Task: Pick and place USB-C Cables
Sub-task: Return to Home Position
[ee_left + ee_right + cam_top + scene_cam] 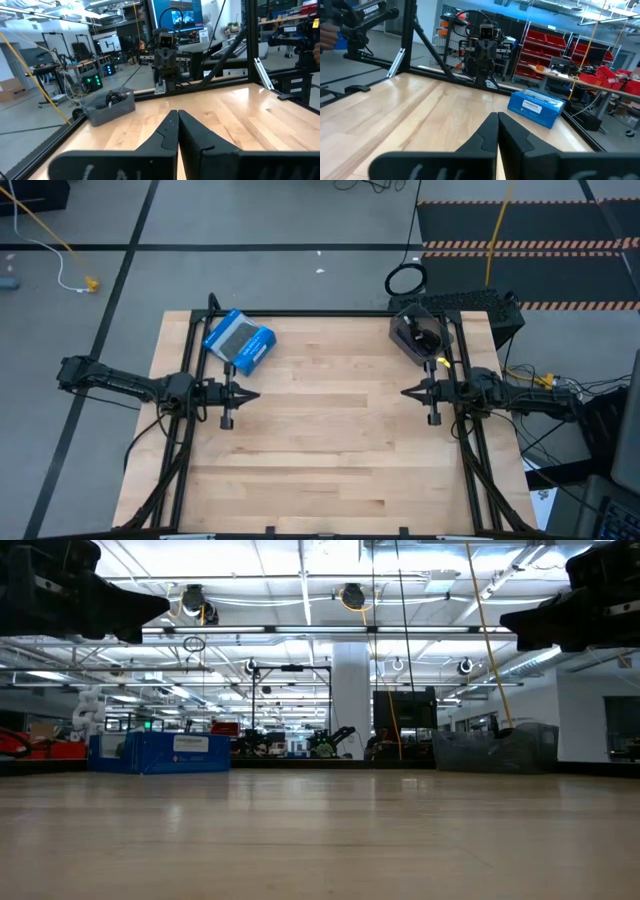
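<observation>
My left gripper [255,393] hovers shut over the table's left side, pointing toward the right; its closed fingers [176,125] hold nothing. My right gripper [405,392] hovers shut over the right side, pointing left, fingers [496,125] together and empty. A clear grey bin [422,332] stands at the far right corner with dark cables [114,97] lying inside it; I cannot tell single USB-C cables apart in there. No cable lies on the bare tabletop.
A blue-and-grey box [239,342] lies near the far left corner, also in the right wrist view [536,107]. A large black cable hoop [405,280] lies on the floor beyond the far edge. The black frame rail [330,312] borders the wooden table.
</observation>
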